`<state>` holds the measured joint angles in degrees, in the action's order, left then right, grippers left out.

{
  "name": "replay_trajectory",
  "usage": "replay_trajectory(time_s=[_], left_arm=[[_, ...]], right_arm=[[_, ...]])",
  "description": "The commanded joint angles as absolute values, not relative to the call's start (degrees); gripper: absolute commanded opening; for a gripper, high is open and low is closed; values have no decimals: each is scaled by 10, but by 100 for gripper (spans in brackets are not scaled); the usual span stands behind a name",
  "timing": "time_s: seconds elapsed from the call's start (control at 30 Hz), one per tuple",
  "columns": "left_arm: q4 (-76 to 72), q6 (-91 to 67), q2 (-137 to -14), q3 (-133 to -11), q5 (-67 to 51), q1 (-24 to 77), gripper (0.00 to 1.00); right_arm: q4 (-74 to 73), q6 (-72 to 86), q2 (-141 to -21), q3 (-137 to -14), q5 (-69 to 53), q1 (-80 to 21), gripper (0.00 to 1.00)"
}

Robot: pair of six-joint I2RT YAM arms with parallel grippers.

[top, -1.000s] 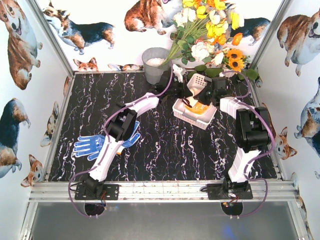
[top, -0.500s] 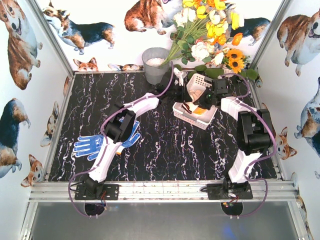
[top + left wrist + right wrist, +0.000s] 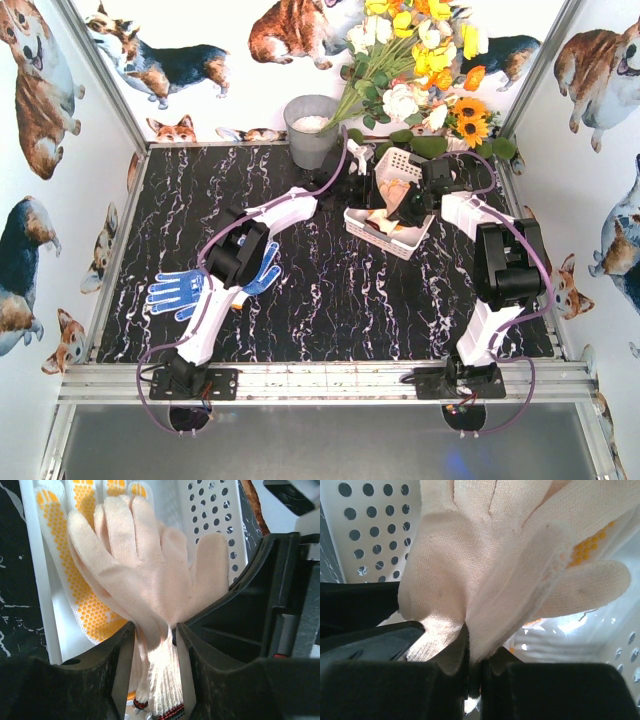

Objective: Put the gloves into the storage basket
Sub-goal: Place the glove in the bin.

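Observation:
The storage basket (image 3: pixel 400 162) stands at the back right of the table, upright. In the left wrist view a cream glove (image 3: pixel 145 565) lies over a yellow-dotted white glove (image 3: pixel 60 545) inside the basket's (image 3: pixel 210 520) perforated walls. My left gripper (image 3: pixel 155 630) is open, its jaws slightly apart around the cream glove's cuff. My right gripper (image 3: pixel 475 650) is shut on a fold of a cream glove (image 3: pixel 470 555) over the basket (image 3: pixel 370 530). In the top view both grippers, left (image 3: pixel 368 172) and right (image 3: pixel 403 203), meet at the basket. Two blue gloves (image 3: pixel 185 290) lie at the front left.
A grey metal bucket (image 3: pixel 310 125) stands at the back, just left of the basket. A bunch of flowers (image 3: pixel 420 70) leans over the back right corner. The left arm's elbow (image 3: pixel 240 252) hangs over the blue gloves. Walls close in the table.
My left jaws have parted from their grip on the cream glove's cuff. Both grippers have shifted slightly at the basket, and the cream glove now covers more of the yellow-dotted one.

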<state>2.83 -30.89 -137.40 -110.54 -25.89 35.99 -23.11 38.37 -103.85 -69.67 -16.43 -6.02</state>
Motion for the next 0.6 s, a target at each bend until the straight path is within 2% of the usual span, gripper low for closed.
replay_trajectory(time_s=[0.0,0.13,0.57], left_arm=[[18,-304,-1337,-1103,-251,360,36],[11,-302,-1324,-1099,-250,360,43],[0,-291,-1288,-1065,-232,364,45]], right_arm=[[-256,357,-1018,-730,-161,-64,0],[-255,353,-1023,-734,-152,-64,0],[-166,415,-1052,-693,-132,-66,0]])
